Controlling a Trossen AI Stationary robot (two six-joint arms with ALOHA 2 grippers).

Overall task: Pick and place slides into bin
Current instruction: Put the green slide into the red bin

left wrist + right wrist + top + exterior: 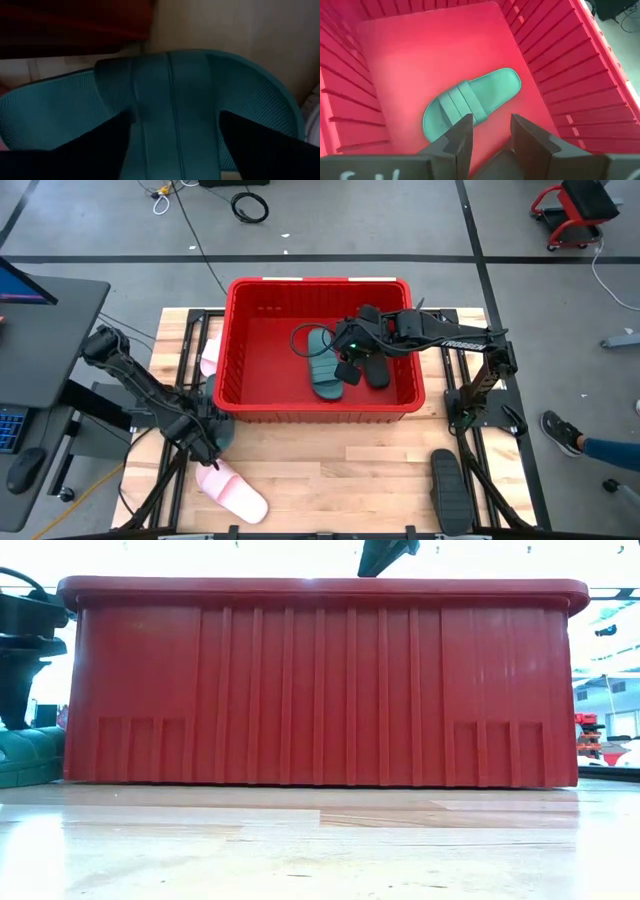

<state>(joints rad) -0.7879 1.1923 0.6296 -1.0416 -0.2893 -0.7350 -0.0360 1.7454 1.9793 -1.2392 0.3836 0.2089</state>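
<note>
A teal slide (260, 95) lies sole down on the table by the red bin's (318, 412) near left corner, also seen in the high view (224, 428). My left gripper (175, 116) points down over it, open, with one finger on each side of the wide strap (170, 85). A second teal slide (470, 102) lies flat on the bin's floor. My right gripper (490, 125) hangs above it inside the bin, its fingers a little apart with a black slide held between them. My left gripper comes at the teal slide from above, slanting down. Its two fingers (100, 145) straddle the strap at the strap's two edges, across the slide's length. I cannot tell whether they touch it. The slide lies flat on the table.
A pink slide (232, 492) lies near the table's front left. Another pink slide (209, 361) shows beside the bin's left wall. A black slide (447, 490) lies at the near right. Bare wood lies open between the bin and the table's near edge.
</note>
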